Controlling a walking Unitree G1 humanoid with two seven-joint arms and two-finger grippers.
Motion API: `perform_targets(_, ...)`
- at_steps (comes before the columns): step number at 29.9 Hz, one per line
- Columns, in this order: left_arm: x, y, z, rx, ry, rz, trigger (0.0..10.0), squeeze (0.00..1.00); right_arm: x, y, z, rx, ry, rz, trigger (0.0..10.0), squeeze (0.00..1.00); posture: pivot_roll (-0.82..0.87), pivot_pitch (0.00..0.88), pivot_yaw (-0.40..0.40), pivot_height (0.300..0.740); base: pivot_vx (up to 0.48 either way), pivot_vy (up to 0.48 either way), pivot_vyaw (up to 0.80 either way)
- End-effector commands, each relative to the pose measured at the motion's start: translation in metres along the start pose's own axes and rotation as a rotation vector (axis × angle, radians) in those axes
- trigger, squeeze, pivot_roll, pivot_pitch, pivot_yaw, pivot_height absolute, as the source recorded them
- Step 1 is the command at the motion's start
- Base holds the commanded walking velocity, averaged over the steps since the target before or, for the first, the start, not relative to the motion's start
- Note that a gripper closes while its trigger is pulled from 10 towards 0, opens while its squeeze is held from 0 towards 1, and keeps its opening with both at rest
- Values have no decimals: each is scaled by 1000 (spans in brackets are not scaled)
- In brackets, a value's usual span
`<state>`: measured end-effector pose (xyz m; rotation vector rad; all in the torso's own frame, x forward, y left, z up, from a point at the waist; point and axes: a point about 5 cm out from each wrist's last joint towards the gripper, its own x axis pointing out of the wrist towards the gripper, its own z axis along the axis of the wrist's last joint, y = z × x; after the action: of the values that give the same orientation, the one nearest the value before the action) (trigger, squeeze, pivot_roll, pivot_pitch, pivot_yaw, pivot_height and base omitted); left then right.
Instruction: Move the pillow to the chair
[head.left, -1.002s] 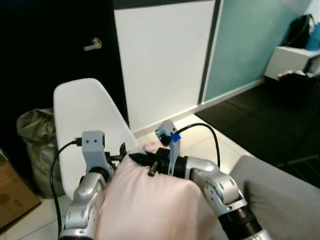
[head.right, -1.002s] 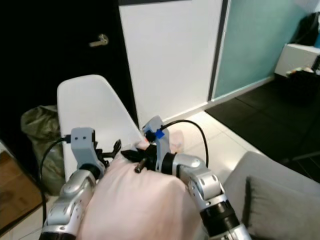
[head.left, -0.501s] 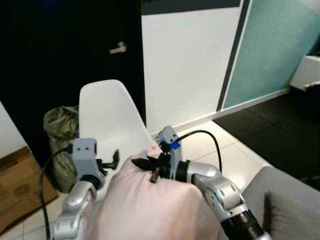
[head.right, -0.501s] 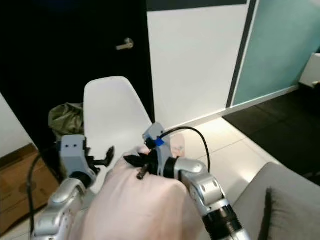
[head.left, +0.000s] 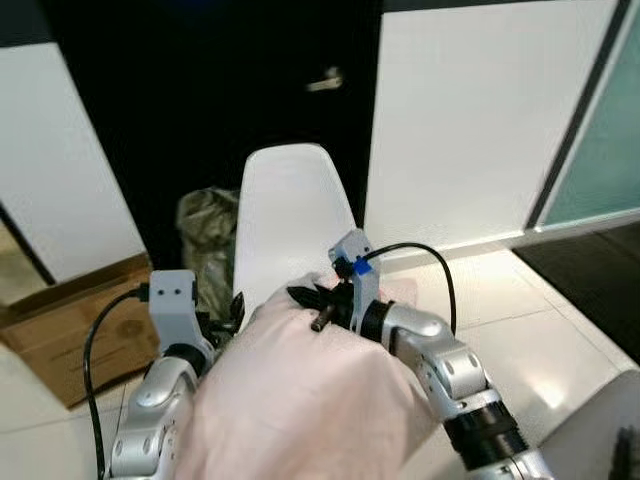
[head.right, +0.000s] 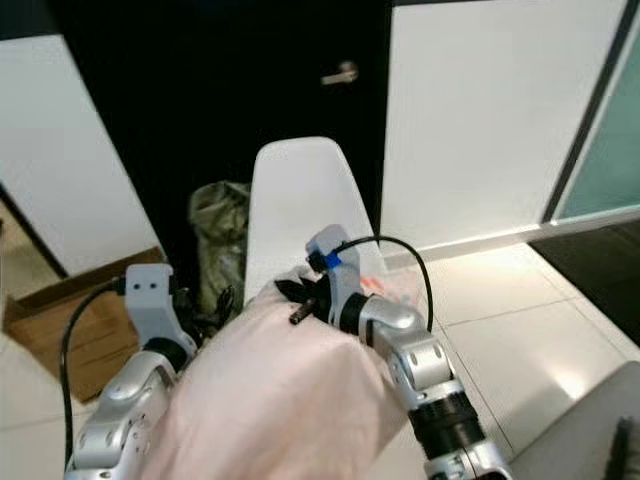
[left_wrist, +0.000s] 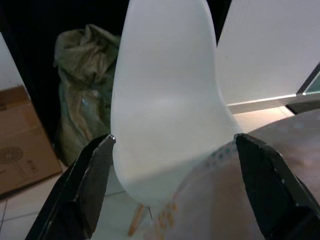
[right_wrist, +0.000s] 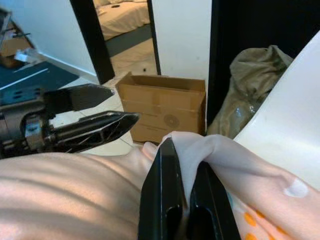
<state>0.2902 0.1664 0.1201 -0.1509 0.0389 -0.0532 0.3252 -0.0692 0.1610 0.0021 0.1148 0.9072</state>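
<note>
White tile floor (head.left: 520, 330); chair (head.left: 290, 215) before black door (head.left: 230, 90); cardboard box (head.left: 70, 320) beside.

Pillow (head.left: 300, 390): soft matt pale-pink cloth, creased; chair (head.left: 292, 215): smooth white moulded plastic, slight sheen; box (right_wrist: 165, 107): matt brown cardboard; bag (left_wrist: 82, 85): crinkled olive plastic film, faintly glossy; floor (head.left: 540, 330): glossy pale tiles; arms: brushed silver metal; fingers (right_wrist: 170, 200): black, semi-gloss.
</note>
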Motion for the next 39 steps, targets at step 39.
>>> perform_targets(39,7,3,19,-6,-65,29,10000,0,4,3,23,-31,-132,3,10000,0,-196,0,12,729,157,-32,0)
